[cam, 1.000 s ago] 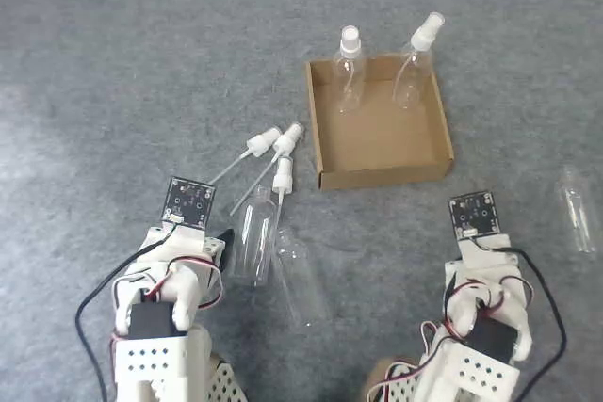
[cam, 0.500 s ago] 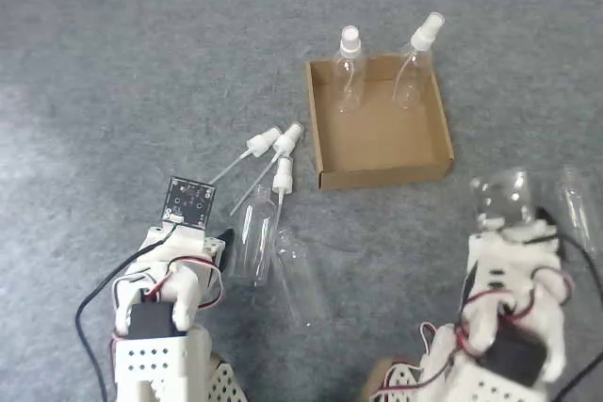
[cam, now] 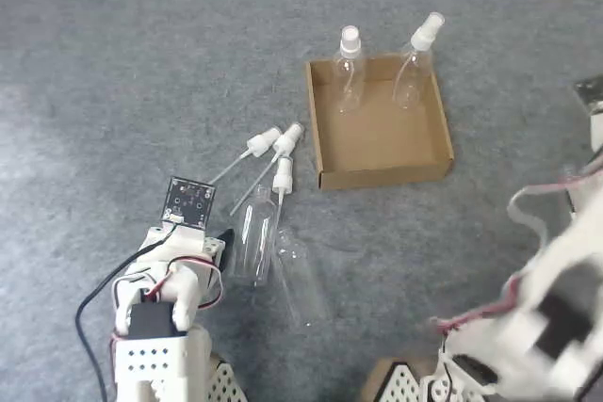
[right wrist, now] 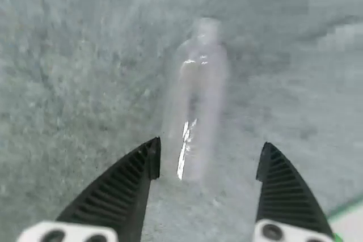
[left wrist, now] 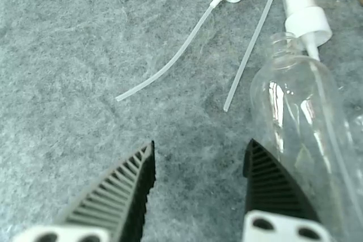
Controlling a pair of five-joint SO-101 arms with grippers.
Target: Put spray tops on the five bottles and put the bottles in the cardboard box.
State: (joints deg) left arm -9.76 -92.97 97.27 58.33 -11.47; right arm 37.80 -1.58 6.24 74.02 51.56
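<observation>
Seen from above, a grey carpeted table [cam: 141, 63] is holding everything. A cardboard box [cam: 377, 143] is lying open at about 1 o'clock from the table's middle. One capped bottle [cam: 349, 72] and a second capped bottle [cam: 415, 65] are standing upright against the box's 12 o'clock wall. At about 9 o'clock from the box, three loose spray tops [cam: 288, 139] are lying close together, their thin tubes trailing toward 7 o'clock. Just below them a clear bottle [cam: 252, 233] and another clear bottle [cam: 300, 275] are lying on their sides, side by side. The left arm [cam: 170, 298] is sitting at 7 o'clock, and the left gripper [left wrist: 198, 160] is hanging with its jaws spread and grasping nothing, one finger just beside the nearer clear bottle. The right arm [cam: 556, 308] is sitting at 4 o'clock. The right gripper [right wrist: 207, 160] is also spread wide and released. An uncapped bottle [right wrist: 195, 117] is lying on the carpet just beyond its gap, touching neither finger.
</observation>
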